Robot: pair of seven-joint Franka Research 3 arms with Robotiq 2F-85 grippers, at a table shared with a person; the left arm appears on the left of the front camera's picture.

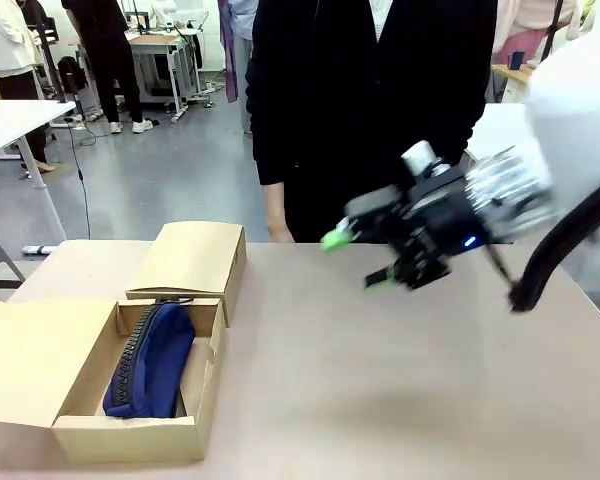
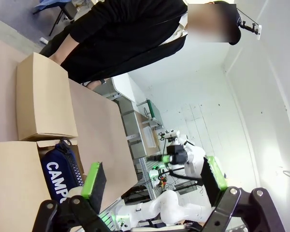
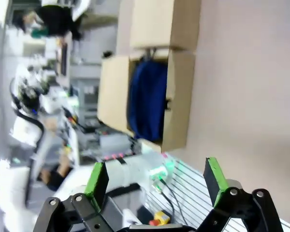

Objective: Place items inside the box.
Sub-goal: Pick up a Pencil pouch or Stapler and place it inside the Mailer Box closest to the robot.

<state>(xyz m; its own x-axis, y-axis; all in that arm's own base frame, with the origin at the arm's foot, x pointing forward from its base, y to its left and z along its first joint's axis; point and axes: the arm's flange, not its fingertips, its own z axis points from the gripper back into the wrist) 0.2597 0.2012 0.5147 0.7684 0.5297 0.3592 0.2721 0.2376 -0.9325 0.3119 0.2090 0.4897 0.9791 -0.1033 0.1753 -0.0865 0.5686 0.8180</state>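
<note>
We see the case [image 1: 150, 362] already lying inside the box [image 1: 130, 432], lid flap folded out flat to the left, at the near left of the desk [image 1: 400, 370]. A second, closed box [image 1: 192, 262] sits just behind it. Our right claw [image 1: 358, 258] hangs above the desk's middle right with its fingers spread and nothing between them; the left claw [image 2: 152, 179] is likewise spread and empty, pointing about level out across the desk. No other items lie on the desk that we can make out, though the front view is somewhat blurred. We judge the case soft and light, likely to sag if pinched at one end; a grip across its middle, over the zip spine, should hold best.
</note>
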